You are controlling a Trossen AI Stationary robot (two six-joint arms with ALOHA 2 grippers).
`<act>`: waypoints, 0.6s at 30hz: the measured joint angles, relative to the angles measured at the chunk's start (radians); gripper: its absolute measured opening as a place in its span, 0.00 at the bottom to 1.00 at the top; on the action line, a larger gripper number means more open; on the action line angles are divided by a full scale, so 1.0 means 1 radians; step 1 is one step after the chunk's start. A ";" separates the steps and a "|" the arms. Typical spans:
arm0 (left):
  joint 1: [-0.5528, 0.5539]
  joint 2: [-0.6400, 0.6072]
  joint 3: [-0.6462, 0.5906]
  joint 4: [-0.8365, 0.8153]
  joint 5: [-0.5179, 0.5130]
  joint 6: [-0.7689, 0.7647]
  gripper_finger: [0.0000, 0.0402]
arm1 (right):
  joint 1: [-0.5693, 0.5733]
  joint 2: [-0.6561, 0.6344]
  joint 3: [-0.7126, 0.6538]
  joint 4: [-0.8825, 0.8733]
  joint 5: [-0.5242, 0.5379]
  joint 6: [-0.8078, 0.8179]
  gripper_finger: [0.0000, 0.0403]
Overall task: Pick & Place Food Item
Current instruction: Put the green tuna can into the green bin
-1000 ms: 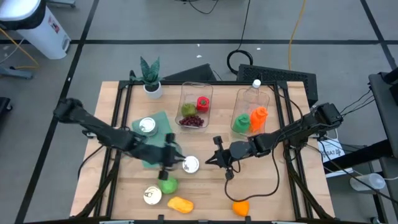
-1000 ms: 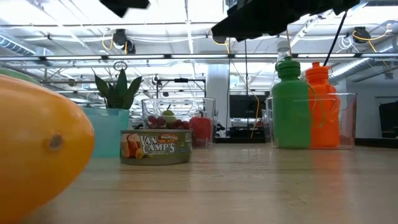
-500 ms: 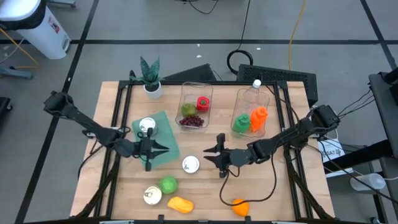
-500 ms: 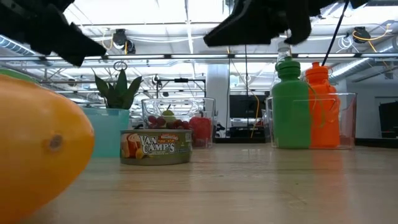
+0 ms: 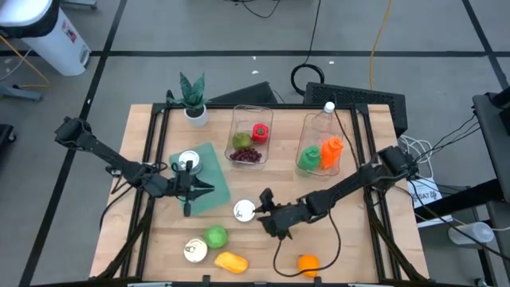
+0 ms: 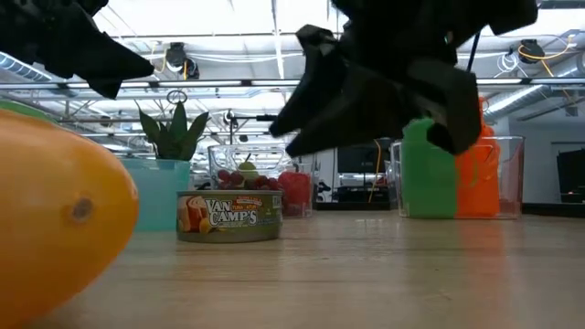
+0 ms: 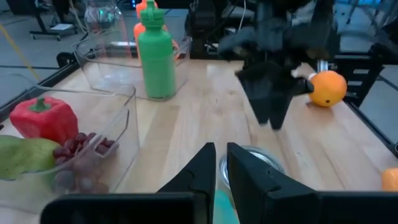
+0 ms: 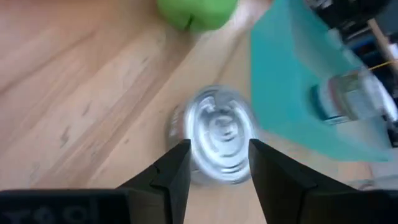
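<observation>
Light wood table (image 5: 351, 239), black rails along its edges; grey tiled floor around it, cables at 12 o'clock, white bin at 10 o'clock. Right gripper (image 5: 263, 214) hangs low near table centre, fingers spread, empty, silver can (image 5: 244, 210) just beyond its tips at 9 o'clock. Left gripper (image 5: 201, 190) over teal mat (image 5: 209, 191), fingers nearly closed on nothing. Green apple (image 5: 215, 236) at 7 o'clock of the can.
</observation>
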 joint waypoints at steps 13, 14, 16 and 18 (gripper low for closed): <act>-0.005 0.000 0.000 0.001 0.031 0.014 0.12 | -0.024 0.116 0.046 0.004 -0.094 -0.066 0.31; -0.005 0.000 0.000 0.000 0.031 0.015 0.12 | -0.024 0.125 0.046 0.010 -0.073 -0.071 0.31; -0.005 0.000 0.000 0.002 0.032 0.015 0.12 | -0.023 0.130 0.043 0.000 -0.042 -0.080 0.30; -0.005 0.000 0.000 0.002 0.032 0.015 0.12 | -0.026 0.128 0.044 -0.003 -0.043 -0.079 0.29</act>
